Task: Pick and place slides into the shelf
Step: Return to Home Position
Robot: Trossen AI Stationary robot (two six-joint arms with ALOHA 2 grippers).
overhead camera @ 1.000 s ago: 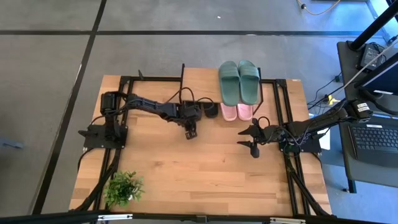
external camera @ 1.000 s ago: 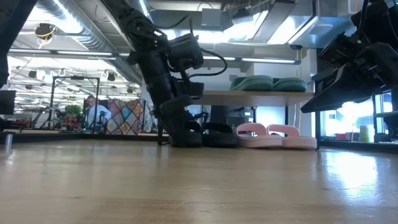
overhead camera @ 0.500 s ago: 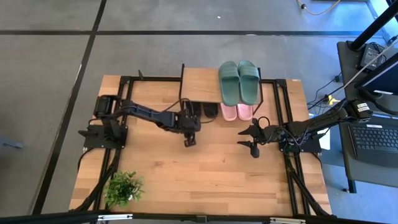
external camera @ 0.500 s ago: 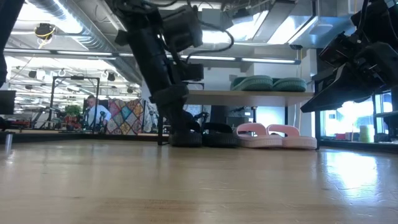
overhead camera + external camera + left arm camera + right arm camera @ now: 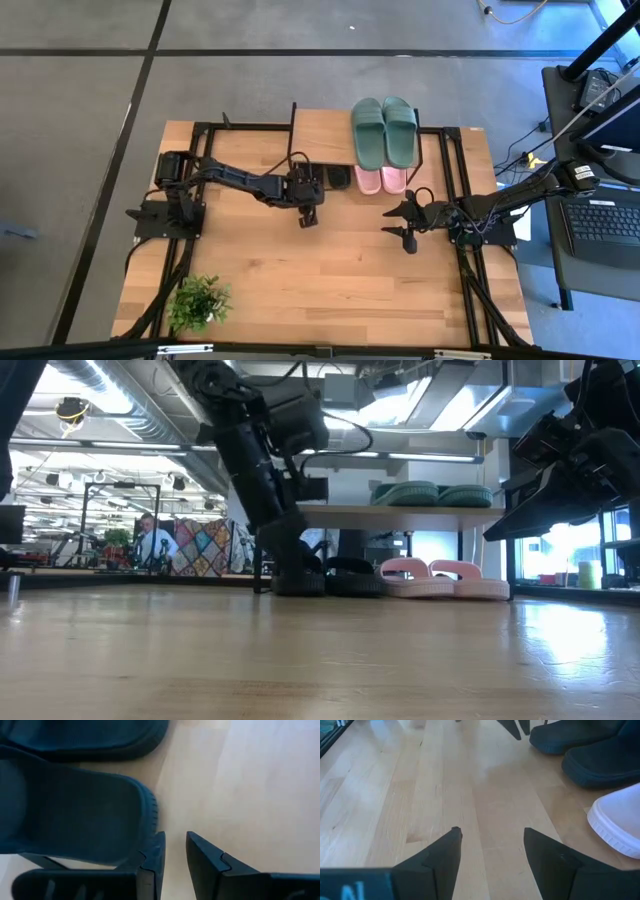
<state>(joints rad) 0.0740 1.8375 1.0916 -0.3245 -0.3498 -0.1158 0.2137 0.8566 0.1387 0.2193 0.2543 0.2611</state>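
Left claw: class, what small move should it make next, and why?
Probably draw the left claw up and back toward its base. It holds nothing, and the black slides beside it already lie under the shelf next to the pink slides, with the green slides on top. The right claw waits open at the table's right.

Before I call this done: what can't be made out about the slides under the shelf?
High view: the shelf board hides most of the black slides and pink slides; only their near ends show.
Low view: the left arm overlaps one black slide; contact cannot be told.
Left wrist view: picture edges cut off both black slides.
Right wrist view: the edge cuts off a pink slide.
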